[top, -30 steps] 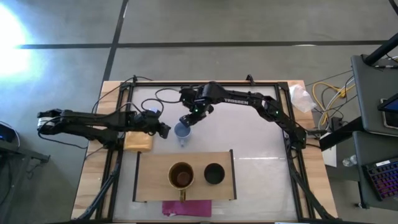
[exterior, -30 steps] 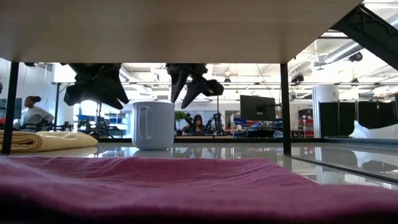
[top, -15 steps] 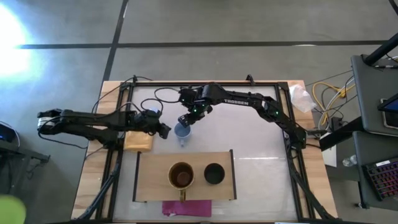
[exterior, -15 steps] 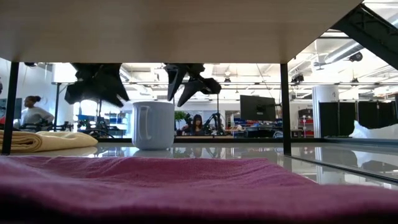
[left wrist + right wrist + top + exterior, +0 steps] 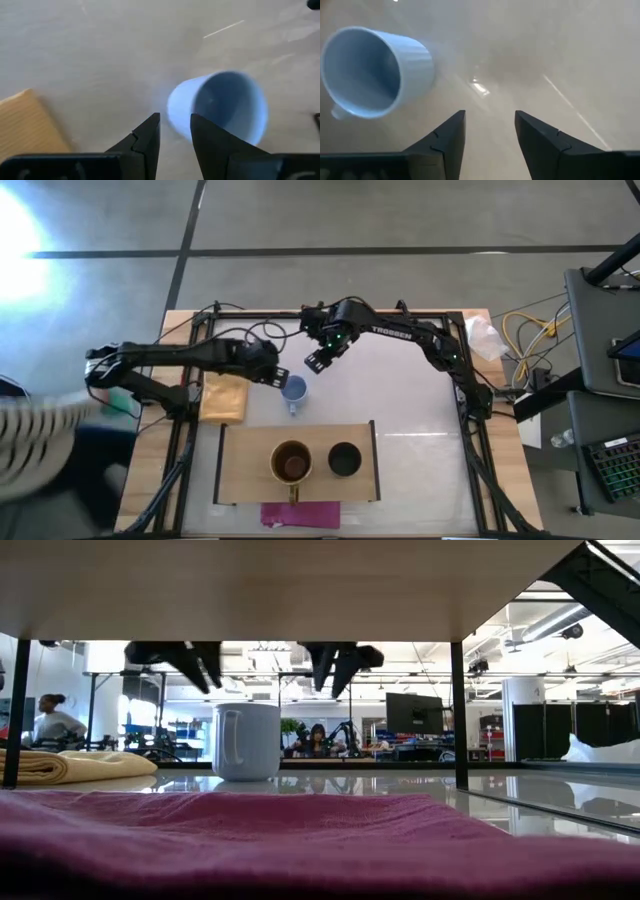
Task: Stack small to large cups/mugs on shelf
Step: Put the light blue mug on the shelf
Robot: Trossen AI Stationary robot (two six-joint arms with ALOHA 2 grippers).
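The pale blue mug (image 5: 293, 389) stands upright on its base on the table, just beyond the shelf, with its handle toward the near edge; it also shows in the low view (image 5: 246, 740). My left gripper (image 5: 272, 375) hovers just left of it, its fingers a narrow gap apart and empty (image 5: 174, 122). My right gripper (image 5: 318, 360) is open and empty, above and to the far right of the mug (image 5: 490, 120). The brown mug (image 5: 291, 463) and the black cup (image 5: 344, 459) stand side by side on the light-wood shelf (image 5: 240, 470).
A folded yellow cloth (image 5: 223, 395) lies left of the mug. A magenta strip (image 5: 300, 513) lies at the shelf's near edge. A blurred person in a striped sleeve (image 5: 35, 425) moves at the table's left side. Bare tabletop lies right of the shelf.
My right gripper has drawn back from the pale blue mug, up and toward the far right. My left gripper has risen and shifted a little toward the far edge, close beside the mug. The mug has stayed put. A person has come in at the left.
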